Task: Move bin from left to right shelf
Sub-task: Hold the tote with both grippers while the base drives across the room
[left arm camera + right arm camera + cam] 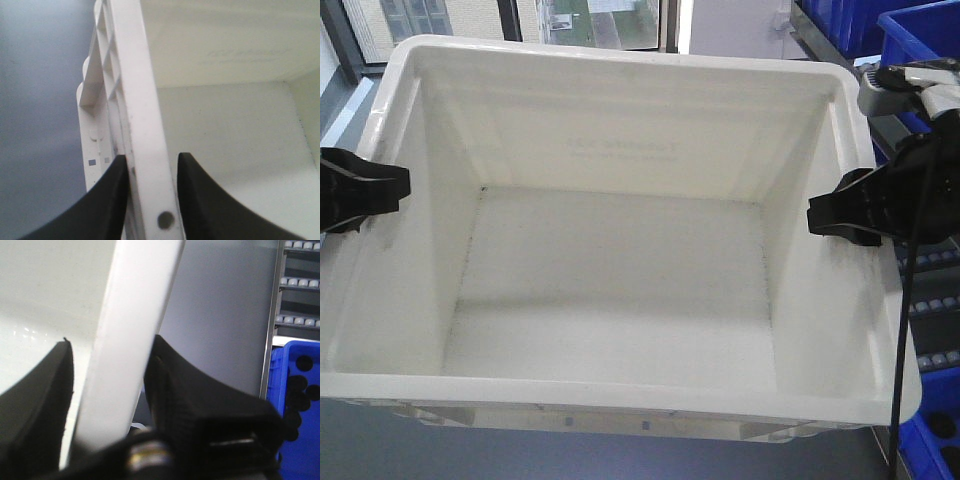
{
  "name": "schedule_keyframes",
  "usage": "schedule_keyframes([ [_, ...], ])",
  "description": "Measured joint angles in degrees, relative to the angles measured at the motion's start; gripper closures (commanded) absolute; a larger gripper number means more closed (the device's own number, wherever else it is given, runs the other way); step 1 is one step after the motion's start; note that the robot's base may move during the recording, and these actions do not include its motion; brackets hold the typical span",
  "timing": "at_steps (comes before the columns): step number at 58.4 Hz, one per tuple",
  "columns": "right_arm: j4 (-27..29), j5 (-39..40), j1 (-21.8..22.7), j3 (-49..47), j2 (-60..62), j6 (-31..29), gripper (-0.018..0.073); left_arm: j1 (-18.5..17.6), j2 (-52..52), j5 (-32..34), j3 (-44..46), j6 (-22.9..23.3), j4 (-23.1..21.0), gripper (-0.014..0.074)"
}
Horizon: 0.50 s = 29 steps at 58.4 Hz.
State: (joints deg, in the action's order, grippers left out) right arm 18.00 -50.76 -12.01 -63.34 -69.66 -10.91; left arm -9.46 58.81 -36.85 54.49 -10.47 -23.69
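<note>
The left pincer [404, 186] and right pincer [812, 214] are each clamping a side rim of the bin [620, 270], carrying it between them; the next move is probably calling for a level swing rightward.

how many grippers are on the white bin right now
2. The left gripper clamps the left rim of the bin; the right gripper clamps its right rim. Neither is hidden.

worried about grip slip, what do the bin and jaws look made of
Bin: white moulded plastic by the look, smooth with a slight sheen, ribbed under the rim. Jaws: matte black, maybe rubber or plastic; the look leaves it open.
</note>
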Motion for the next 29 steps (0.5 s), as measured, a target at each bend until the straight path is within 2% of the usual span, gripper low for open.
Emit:
schedule_keyframes([
  [29,0.0,0.0,0.1,0.0,0.0,0.0,0.0564,0.0,0.0,0.0,0.0,0.0,-0.1,0.0603],
])
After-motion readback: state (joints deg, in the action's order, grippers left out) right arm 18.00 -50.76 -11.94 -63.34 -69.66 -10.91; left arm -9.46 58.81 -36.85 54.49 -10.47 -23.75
